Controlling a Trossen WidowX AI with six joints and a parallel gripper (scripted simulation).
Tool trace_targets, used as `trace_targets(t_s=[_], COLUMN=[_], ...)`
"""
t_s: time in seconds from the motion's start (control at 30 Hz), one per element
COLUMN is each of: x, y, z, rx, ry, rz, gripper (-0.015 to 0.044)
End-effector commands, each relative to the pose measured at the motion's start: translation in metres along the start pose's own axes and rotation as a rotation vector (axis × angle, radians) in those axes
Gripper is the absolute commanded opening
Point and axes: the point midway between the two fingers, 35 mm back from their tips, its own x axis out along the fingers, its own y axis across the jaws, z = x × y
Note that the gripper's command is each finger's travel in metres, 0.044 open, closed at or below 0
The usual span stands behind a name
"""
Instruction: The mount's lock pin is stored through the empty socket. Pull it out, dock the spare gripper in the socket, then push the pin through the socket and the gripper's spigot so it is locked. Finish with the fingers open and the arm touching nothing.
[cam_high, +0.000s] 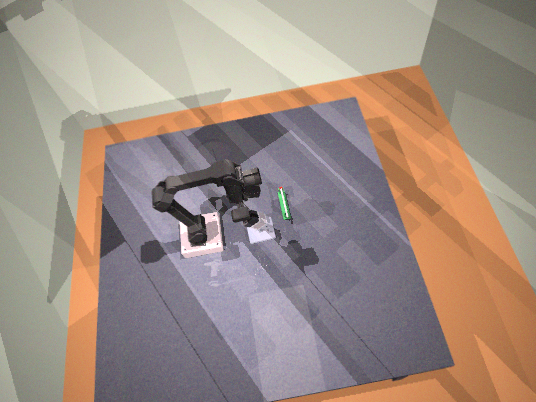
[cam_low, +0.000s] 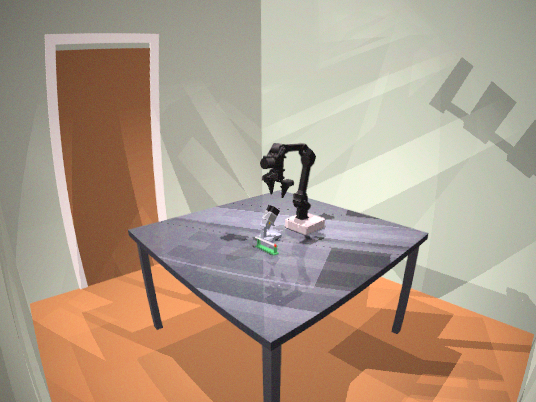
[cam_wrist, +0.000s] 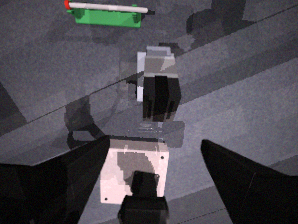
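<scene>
The spare gripper (cam_high: 252, 218) (cam_low: 273, 210) (cam_wrist: 161, 97), grey with a black end, stands tilted on the mount (cam_high: 261, 236) (cam_low: 274, 235), which has a pale base plate. The spigot and socket are too small and covered to show how far it is seated. The lock pin (cam_high: 284, 202) (cam_low: 265, 242) (cam_wrist: 107, 7), white with a red end, lies along the top of the green rack (cam_high: 282, 206) (cam_low: 267, 249) (cam_wrist: 107, 18), out of the mount. My gripper (cam_low: 277, 194) (cam_wrist: 155, 142) is open and empty, above the spare gripper and apart from it, fingers pointing down.
The arm's pale base block (cam_high: 202, 247) (cam_low: 305, 225) (cam_wrist: 110, 185) stands close beside the mount. The green rack stands on the mount's other side, away from the base. Shadows of the arm cross the dark table (cam_high: 350, 310) (cam_low: 200, 250).
</scene>
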Motion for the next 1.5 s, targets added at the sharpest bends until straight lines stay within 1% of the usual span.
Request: trace_targets(t_s=[0.0, 0.17, 0.3, 0.43, 0.5, 0.7, 0.9, 1.13, 1.47], x=[-0.001, -0.003, -0.006, -0.007, -0.005, 0.015, 0.05, 0.082, 0.085], y=[0.024, 0.073, 0.104, 0.105, 0.106, 0.11, 0.107, 0.101, 0.1], z=[0.005, 0.006, 0.008, 0.008, 0.015, 0.075, 0.134, 0.171, 0.174], rx=[-0.007, -0.007, -0.006, -0.006, -0.066, -0.592, -1.136, -1.508, -1.54], ry=[0.002, 0.001, -0.002, -0.003, -0.003, 0.026, 0.107, 0.192, 0.201], rz=[0.003, 0.008, 0.012, 0.012, 0.003, -0.078, -0.141, -0.16, -0.161], gripper=[0.0309, 0.018, 0.018, 0.018, 0.018, 0.018, 0.018, 0.018, 0.018])
